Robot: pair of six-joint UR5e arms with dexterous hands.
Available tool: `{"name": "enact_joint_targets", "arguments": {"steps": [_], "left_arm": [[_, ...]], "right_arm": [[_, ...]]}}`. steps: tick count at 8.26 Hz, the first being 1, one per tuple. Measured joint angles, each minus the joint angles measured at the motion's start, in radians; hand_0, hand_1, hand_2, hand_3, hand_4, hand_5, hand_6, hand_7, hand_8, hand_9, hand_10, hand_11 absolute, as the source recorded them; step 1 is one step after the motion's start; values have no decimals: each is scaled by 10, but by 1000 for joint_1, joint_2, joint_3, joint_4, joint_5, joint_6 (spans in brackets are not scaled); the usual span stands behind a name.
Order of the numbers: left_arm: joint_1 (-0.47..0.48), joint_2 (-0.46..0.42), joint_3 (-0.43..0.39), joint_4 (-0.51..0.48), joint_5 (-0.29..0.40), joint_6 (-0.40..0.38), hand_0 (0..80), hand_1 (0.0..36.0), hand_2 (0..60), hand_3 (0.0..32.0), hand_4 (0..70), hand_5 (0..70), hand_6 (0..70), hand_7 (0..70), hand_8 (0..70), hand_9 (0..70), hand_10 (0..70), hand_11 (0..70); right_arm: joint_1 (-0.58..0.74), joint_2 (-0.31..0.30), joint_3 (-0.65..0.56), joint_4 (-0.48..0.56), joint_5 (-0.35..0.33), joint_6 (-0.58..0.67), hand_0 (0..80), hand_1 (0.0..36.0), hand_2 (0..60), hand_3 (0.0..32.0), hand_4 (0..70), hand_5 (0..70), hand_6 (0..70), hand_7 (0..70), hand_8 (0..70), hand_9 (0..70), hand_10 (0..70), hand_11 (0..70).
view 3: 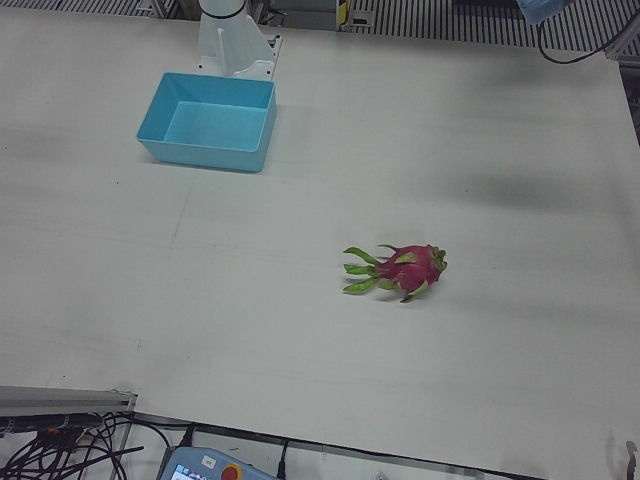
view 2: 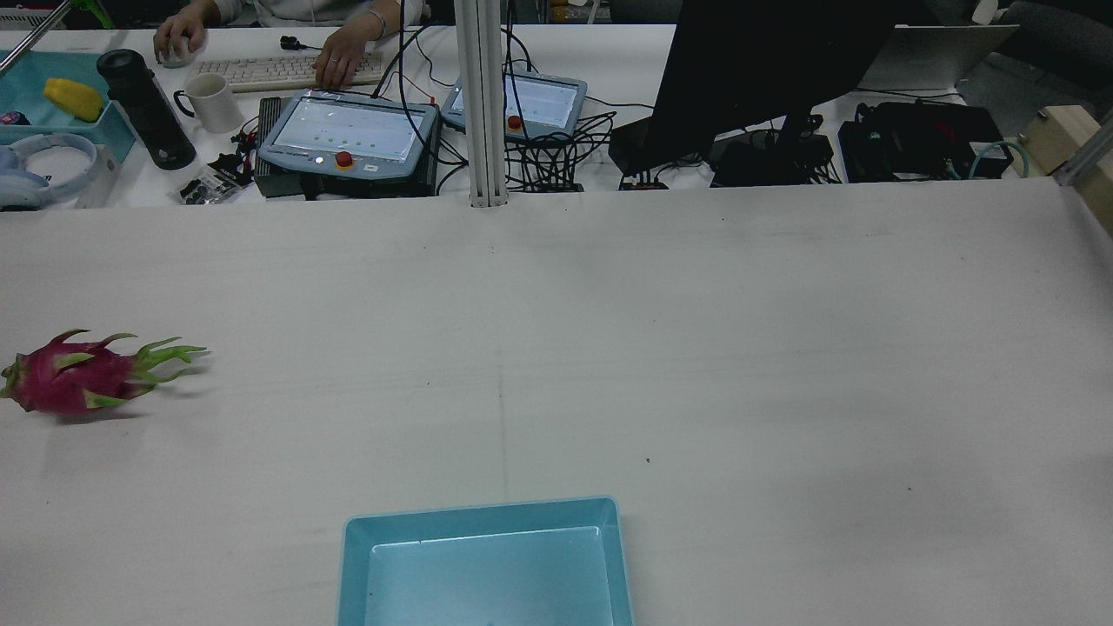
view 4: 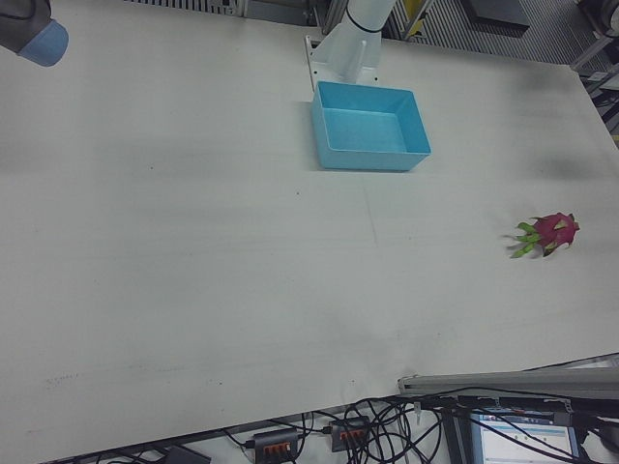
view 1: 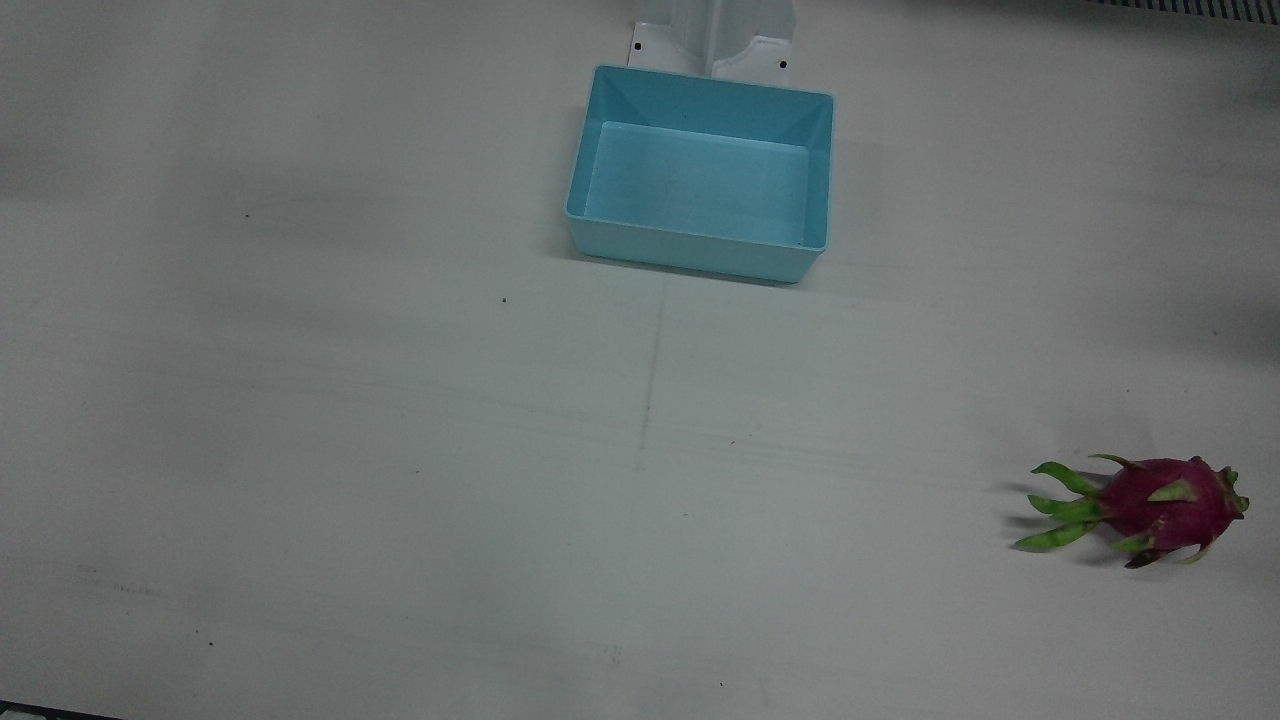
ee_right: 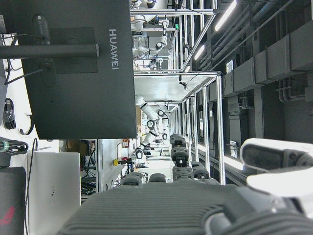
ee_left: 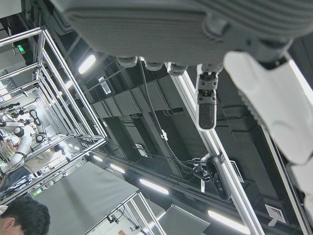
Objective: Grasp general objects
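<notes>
A pink dragon fruit (view 1: 1160,505) with green scales lies on its side on the white table, far out on the robot's left half (view 2: 69,378) (view 3: 410,270) (view 4: 551,230). Neither hand is over the table in the fixed views. In the left hand view my left hand (ee_left: 195,29) points up at the ceiling, fingers (ee_left: 206,105) spread, with nothing in it. My right hand (ee_right: 181,205) faces the room and ceiling likewise, its fingers (ee_right: 179,157) apart and holding nothing.
A light blue bin (view 1: 698,262) with nothing in it stands before the pedestal (view 1: 715,40), also seen near the rear view's bottom edge (view 2: 478,513). A blue-grey arm joint (view 4: 29,34) hangs at the back corner. Beyond the table are teach pendants (view 2: 348,130), a monitor (view 2: 756,69) and a person's hands (view 2: 343,52).
</notes>
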Motion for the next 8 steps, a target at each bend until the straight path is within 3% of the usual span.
{"name": "enact_joint_targets", "arguments": {"steps": [1,2,3,4,5,6,7,8], "left_arm": [[7,2,-6,-9,1,8,567,205,98,0,131,677,106,253,11,36,40,83],[12,4,-30,-15,2,20,575,210,97,0,129,652,104,245,10,35,34,75],[19,7,-58,-17,3,33,599,239,112,0,108,331,70,195,4,25,29,72],[37,10,-77,-18,5,49,685,272,79,158,88,0,16,86,0,3,131,225],[69,11,-85,-11,7,76,679,275,89,158,86,0,2,74,0,0,109,193],[98,12,-90,14,14,110,681,287,143,98,95,27,23,97,0,5,103,184],[116,13,-92,43,20,137,613,261,134,34,78,64,12,88,0,3,107,187],[134,8,-94,106,28,186,590,242,113,32,65,42,0,74,0,0,93,165]], "right_arm": [[0,0,0,0,0,0,0,0,0,0,0,0,0,0,0,0,0,0],[0,0,1,0,0,0,0,0,0,0,0,0,0,0,0,0,0,0],[0,0,1,0,0,0,0,0,0,0,0,0,0,0,0,0,0,0],[0,0,1,0,0,0,0,0,0,0,0,0,0,0,0,0,0,0],[0,0,1,-1,0,0,0,0,0,0,0,0,0,0,0,0,0,0],[0,0,1,0,0,0,0,0,0,0,0,0,0,0,0,0,0,0],[0,0,1,0,0,1,0,0,0,0,0,0,0,0,0,0,0,0],[0,0,1,0,0,0,0,0,0,0,0,0,0,0,0,0,0,0]]}}
